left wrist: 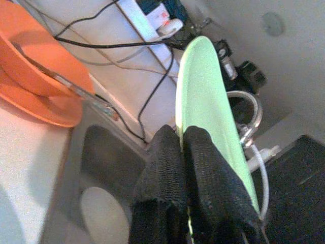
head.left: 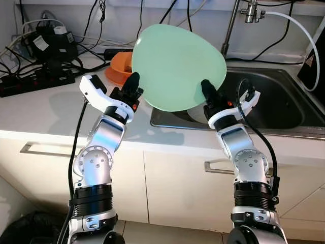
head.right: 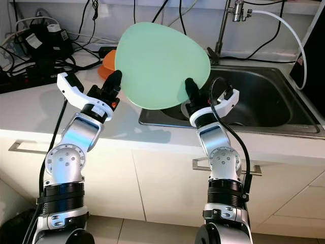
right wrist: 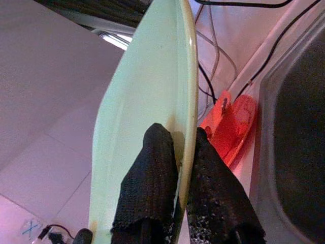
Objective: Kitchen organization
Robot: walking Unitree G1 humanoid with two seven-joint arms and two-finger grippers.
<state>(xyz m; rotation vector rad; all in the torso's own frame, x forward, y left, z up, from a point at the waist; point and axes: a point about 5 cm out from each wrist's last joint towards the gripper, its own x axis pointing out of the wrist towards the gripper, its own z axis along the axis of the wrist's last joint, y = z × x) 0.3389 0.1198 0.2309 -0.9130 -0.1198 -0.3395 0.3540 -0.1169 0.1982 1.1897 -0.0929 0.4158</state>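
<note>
Both arms are holding 1 pale green plate (head.left: 177,66) up in the air, tilted nearly on edge, above the near left corner of the steel sink (head.left: 284,96) and the white counter (head.left: 45,112). The left gripper (head.left: 136,85) is pinching the plate's left rim, and in the left wrist view its 2 black fingers (left wrist: 203,178) are pressing close together with the thin green edge caught between them. The right gripper (head.left: 208,91) is clamping the plate's lower right rim; in the right wrist view 1 finger is lying against the plate's inner face and the other against its back, with the rim running between them. So both claws are closed on the plate.

Behind the plate, on the counter to its left, an orange bowl (head.left: 118,67) is sitting, partly hidden by the green disc. A pale round dish (head.left: 195,114) is lying in the sink basin just below the plate's lower edge. At the far side of the sink a tap (head.left: 249,11) is rising, with a white hose (head.left: 304,35) curving off to the right. On the far left of the counter, black power strips (head.left: 28,84) and a tangle of black cables (head.left: 76,48) are lying against the wall. Below the counter, the white cabinet fronts are showing 2 metal handles (head.left: 35,148).
</note>
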